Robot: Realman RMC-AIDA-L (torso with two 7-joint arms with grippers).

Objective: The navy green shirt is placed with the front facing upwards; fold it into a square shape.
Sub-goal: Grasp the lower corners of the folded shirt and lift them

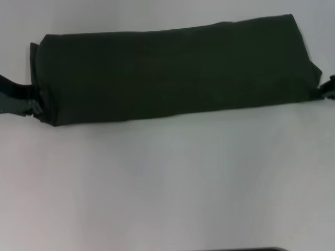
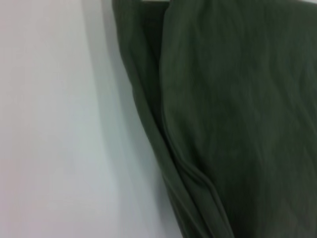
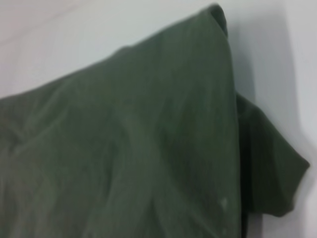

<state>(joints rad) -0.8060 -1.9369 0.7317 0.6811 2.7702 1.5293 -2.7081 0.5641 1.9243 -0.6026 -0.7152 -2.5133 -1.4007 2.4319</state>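
Observation:
The navy green shirt (image 1: 172,70) lies on the white table (image 1: 167,178) as a long dark band, folded lengthwise, running from left to right and slightly tilted. No lettering shows. My left gripper (image 1: 29,104) sits at the band's left end, at its near corner. At the far right edge of the head view, my right gripper (image 1: 328,88) sits against the band's right end. The left wrist view shows the shirt (image 2: 233,114) with layered folded edges beside bare table. In the right wrist view the shirt (image 3: 133,148) ends in a folded corner, with a lower layer sticking out past it.
The white table surface (image 1: 167,178) spreads in front of the shirt toward me. A dark strip (image 1: 241,249) shows at the bottom edge of the head view.

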